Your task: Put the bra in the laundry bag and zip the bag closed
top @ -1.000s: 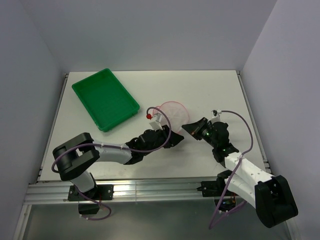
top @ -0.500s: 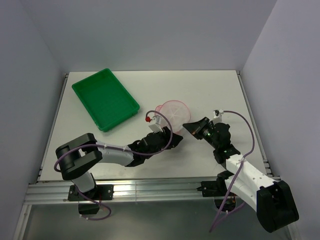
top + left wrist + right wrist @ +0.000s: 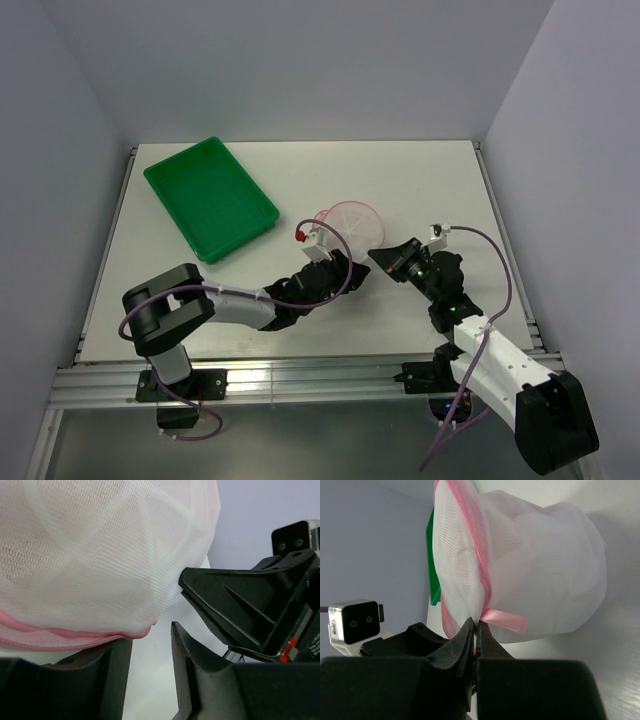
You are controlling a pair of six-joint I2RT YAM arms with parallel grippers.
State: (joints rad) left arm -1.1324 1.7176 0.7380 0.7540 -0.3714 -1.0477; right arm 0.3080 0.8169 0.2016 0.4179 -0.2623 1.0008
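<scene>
Laundry bag sits mid-table, and the bra seems to be inside, showing as pale folds behind the mesh. At the bag's 6 o'clock the left gripper stands half-open and holds nothing. At 5 o'clock the right gripper is pinched tight on the pink zip edging beside a ribbon loop. Judging by this, only zipping remains. The green tray lies at 10 o'clock.

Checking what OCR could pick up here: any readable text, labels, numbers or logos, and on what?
No text can be read in any view.
Tiny pale marks beside the red spots on the body of the right gripper, left wrist view: too blurred to read.
No print shows on the laundry bag.
No print shows on the green tray.
</scene>
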